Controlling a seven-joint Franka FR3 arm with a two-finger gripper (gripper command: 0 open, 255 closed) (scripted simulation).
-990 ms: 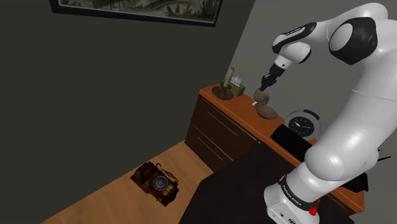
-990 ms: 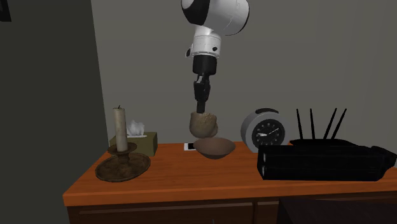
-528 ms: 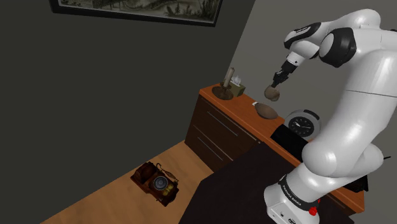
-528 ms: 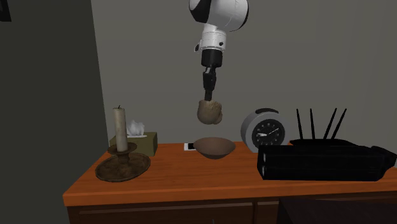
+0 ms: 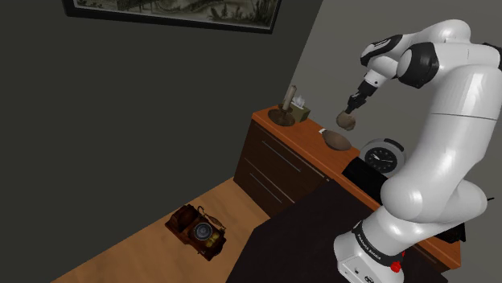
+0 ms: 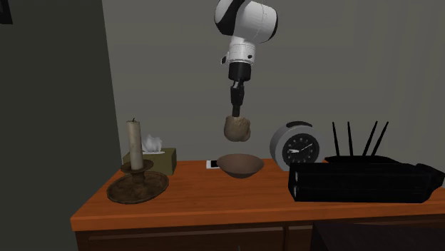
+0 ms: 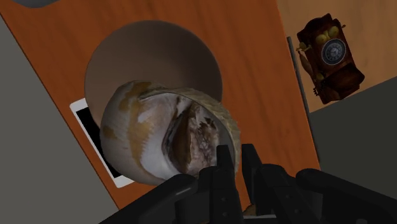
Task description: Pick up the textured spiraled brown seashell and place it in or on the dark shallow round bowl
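The brown spiraled seashell (image 6: 237, 127) hangs in the air, clasped by my black gripper (image 6: 237, 112) straight above the dark shallow round bowl (image 6: 240, 165). A clear gap separates shell and bowl. In the wrist view the shell (image 7: 159, 137) is large, mottled brown and cream, its rim pinched between my fingers (image 7: 224, 167), with the bowl (image 7: 118, 57) directly behind it on the orange-brown dresser top. In the shoulder view the shell (image 5: 347, 121) hangs above the bowl (image 5: 338, 140), beneath my gripper (image 5: 352, 108).
On the dresser (image 6: 214, 203) stand a candle in a holder (image 6: 136, 175), a tissue box (image 6: 157, 158), a white phone (image 7: 95, 137) beside the bowl, an alarm clock (image 6: 296, 146) and a black router (image 6: 364, 178). An old telephone (image 5: 199, 230) lies on the wood floor.
The gripper has lifted the shell from just above the bowl to well over it and shifted a little toward the second exterior view's right, over the bowl's middle.
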